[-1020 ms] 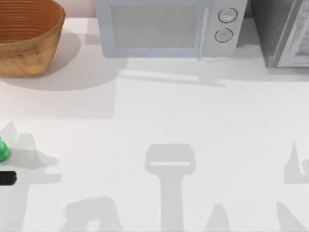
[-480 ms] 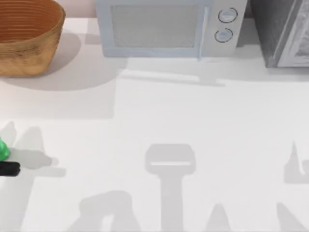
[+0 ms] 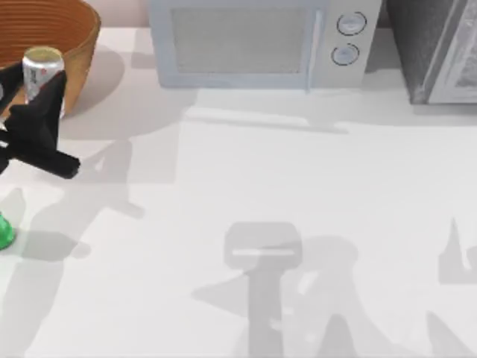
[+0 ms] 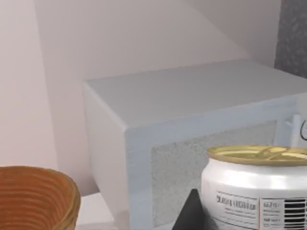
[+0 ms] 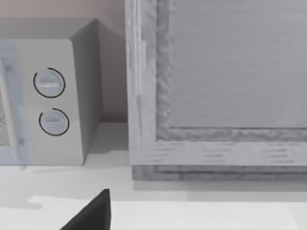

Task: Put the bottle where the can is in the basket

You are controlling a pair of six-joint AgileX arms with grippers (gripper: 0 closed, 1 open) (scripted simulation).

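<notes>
The can [image 3: 42,68], white with a dull gold top, is held up over the front of the basket [image 3: 83,33] at the back left, with my left gripper [image 3: 46,91] shut on it. In the left wrist view the can [image 4: 256,189] is very close, beside a dark finger [image 4: 192,213], and the basket [image 4: 36,196] sits lower and farther off. The green bottle [image 3: 4,231] stands at the table's left edge, well in front of the basket and cut off by the picture's border. A dark part of my right gripper [image 5: 91,215] shows in the right wrist view.
A white microwave [image 3: 253,45] stands at the back middle, right of the basket, and a grey cabinet [image 3: 440,48] at the back right. The right wrist view faces the microwave's dials [image 5: 50,100] and the cabinet front [image 5: 216,86].
My left arm has swung from the lower left edge up to the basket. The can now shows in its grip above the basket. The bottle has not moved.
</notes>
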